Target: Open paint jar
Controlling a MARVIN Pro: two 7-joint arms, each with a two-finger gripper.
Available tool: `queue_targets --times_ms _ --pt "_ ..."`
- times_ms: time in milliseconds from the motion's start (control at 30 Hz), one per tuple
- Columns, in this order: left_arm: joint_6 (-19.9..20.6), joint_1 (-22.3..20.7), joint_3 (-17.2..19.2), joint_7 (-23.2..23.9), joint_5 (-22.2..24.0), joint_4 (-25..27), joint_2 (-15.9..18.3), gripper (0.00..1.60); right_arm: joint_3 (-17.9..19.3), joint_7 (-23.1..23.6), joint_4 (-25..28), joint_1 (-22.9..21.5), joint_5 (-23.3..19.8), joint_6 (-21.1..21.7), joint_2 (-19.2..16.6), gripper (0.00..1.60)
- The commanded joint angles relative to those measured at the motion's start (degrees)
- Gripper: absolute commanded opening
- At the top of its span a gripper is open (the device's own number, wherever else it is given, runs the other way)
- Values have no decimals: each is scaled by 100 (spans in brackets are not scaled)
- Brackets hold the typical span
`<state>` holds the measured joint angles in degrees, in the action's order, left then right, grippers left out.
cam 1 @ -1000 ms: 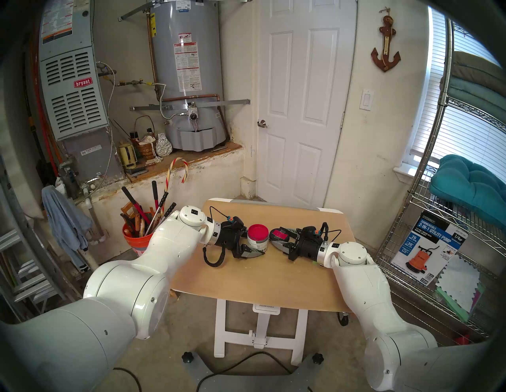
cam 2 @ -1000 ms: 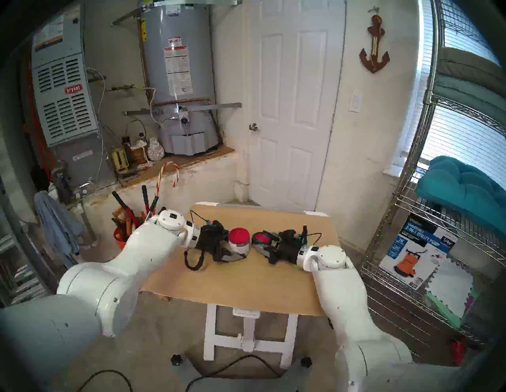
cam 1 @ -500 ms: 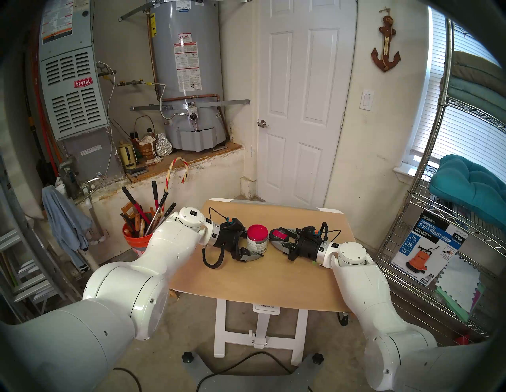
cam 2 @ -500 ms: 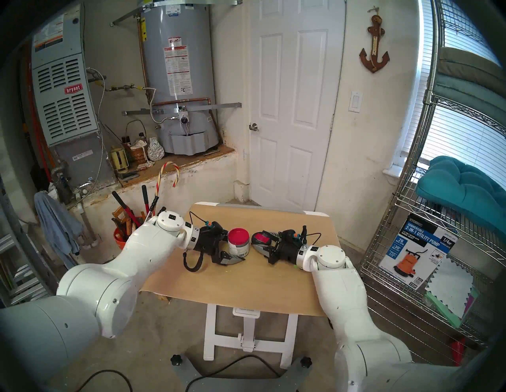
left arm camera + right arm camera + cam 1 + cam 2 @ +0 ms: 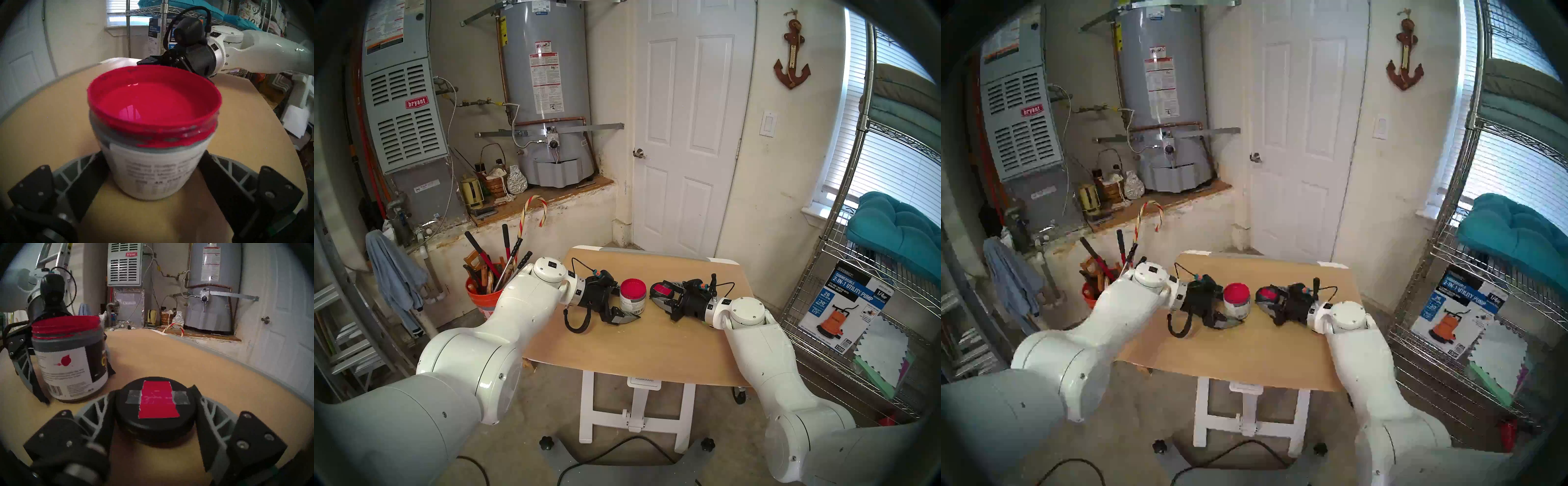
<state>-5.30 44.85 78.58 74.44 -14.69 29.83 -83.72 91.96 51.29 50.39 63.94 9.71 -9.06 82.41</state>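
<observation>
1. With its lid (image 5: 157,410) already off, the paint jar (image 5: 633,296) stands upright near the middle of the table (image 5: 653,349), its mouth showing wet red paint nearly up to the rim.
2. Either side of the jar's lower wall sit the fingers of the left gripper (image 5: 153,179), spread wide; in the left wrist view they lie just beside the label, and I cannot tell whether they touch it.
3. To the jar's right, apart from it, the black lid with its red square and grey tape lies low over the table between the fingers of the right gripper (image 5: 155,414), which close narrowly on its rim.
4. Handling, as a judgement: the jar looks like stiff plastic, fairly heavy for its size because it is so full, and liable to slop if tilted or jolted.
5. Best hold is low on the labelled wall, kept level; the red-smeared threads near the top look slippery and messy.
6. By contrast, the lid seems light and rigid, best gripped across its rim.
</observation>
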Motion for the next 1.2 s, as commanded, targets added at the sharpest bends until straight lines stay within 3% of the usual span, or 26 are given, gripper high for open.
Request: queue_targets --times_ms 0,67,133,167,233,267,1167 --pt "143 78 51 62 36 296 76 160 29 14 -48 -176 -33 116 18 77" --pt "191 112 67 94 43 383 89 160 20 10 -41 -186 3 153 8 91" --pt "251 156 77 120 44 493 105 160 38 41 -68 -210 -11 245 8 136" --pt "281 179 83 135 46 550 114 160 39 32 -90 -222 -1 258 5 147" --pt "296 192 91 143 51 578 118 160 64 97 -143 -255 -51 344 8 147" --pt "342 235 100 140 42 665 129 160 73 73 -203 -283 -39 330 -1 160" --pt "710 620 212 231 38 1428 277 160 299 361 -301 -350 -133 361 -11 160"
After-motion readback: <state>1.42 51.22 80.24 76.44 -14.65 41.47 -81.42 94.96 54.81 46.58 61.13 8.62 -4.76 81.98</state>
